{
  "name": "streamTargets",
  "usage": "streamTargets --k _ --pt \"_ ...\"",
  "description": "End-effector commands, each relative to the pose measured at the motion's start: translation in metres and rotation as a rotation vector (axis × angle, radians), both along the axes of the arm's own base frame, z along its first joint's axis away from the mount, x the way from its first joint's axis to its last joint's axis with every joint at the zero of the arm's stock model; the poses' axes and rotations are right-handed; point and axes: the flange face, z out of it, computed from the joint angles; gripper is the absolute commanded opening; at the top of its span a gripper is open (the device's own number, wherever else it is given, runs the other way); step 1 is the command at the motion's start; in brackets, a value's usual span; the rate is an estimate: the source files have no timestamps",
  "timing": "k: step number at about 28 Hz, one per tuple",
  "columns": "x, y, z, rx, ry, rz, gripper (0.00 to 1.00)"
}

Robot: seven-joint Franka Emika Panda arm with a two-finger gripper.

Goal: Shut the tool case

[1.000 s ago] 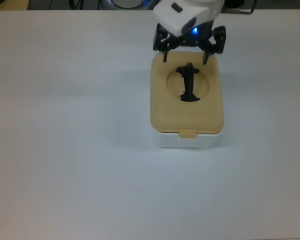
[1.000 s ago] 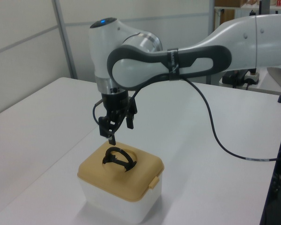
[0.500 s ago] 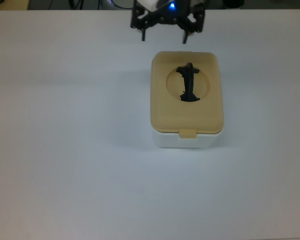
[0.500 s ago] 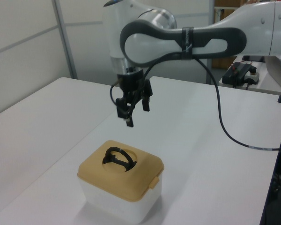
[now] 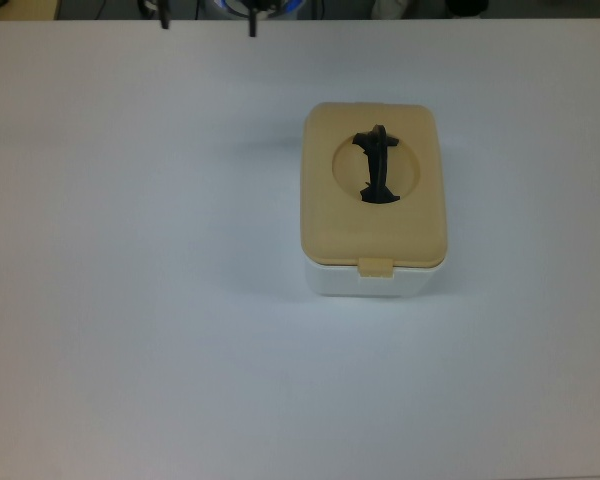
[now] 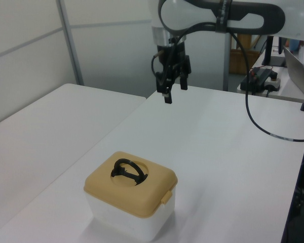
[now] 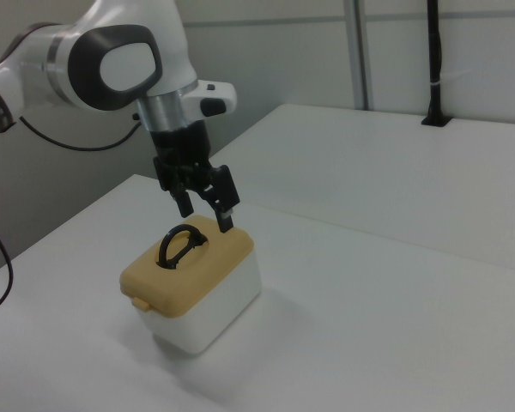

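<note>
The tool case [image 5: 375,280] is a white tub [image 6: 126,223] [image 7: 215,309] with its tan lid [image 5: 374,215] [image 6: 134,195] [image 7: 193,266] lying flat on top. A black handle [image 5: 378,165] [image 6: 127,171] [image 7: 178,245] stands up in the lid's round recess, and a small tab [image 5: 376,266] hangs over the front edge. My gripper [image 6: 175,91] [image 7: 206,213] is open and empty, hanging well above the table and apart from the case. In the top view only the tips of the gripper [image 5: 208,20] show, at the top edge, left of the case.
The white table [image 5: 130,300] surrounds the case. The arm's black cable [image 6: 253,121] loops down at the left view's right. A second desk with electronics [image 6: 261,78] stands behind. A black post [image 7: 433,60] stands at the far edge in the right view.
The gripper has risen off the lid's far end and travelled to the top view's top left, still open. The case and its lid have not moved.
</note>
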Motion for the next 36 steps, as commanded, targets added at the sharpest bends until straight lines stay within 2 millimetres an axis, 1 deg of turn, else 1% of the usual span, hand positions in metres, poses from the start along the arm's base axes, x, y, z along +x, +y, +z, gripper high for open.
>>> streamTargets --k 1,6,12,31,36 --pt "-0.009 -0.020 0.002 -0.002 0.021 0.005 1.00" --pt "-0.009 -0.038 0.001 -0.001 0.024 -0.012 1.00" --pt "-0.009 -0.052 0.000 0.001 0.023 -0.024 1.00" --pt "-0.006 -0.053 -0.002 0.002 0.017 -0.025 1.00" --pt "-0.006 -0.058 -0.002 0.008 0.015 -0.033 1.00"
